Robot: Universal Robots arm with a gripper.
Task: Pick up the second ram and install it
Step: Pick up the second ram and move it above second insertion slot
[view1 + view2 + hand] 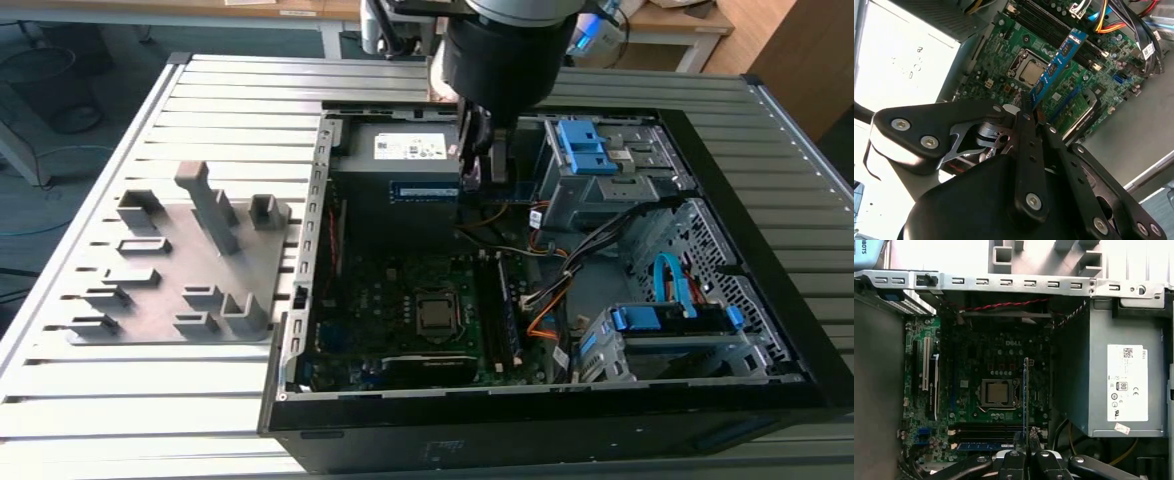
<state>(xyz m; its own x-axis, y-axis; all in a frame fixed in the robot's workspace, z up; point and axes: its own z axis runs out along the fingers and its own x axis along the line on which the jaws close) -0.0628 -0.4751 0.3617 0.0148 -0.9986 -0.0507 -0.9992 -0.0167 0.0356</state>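
The pincer (1029, 114) gripped the second ram (1056, 67) tightly above the motherboard (999, 65), where any tilt risked it jamming against the memory slots (985, 428).

Bright overall; glare whitens power supply (899, 60); case (561, 425) interior shadowed.

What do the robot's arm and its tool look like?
The arm's thick black cylindrical wrist has a grey joint above it. The matte black tool has flat linkage bars, silver screw heads and bare metal parts inside.
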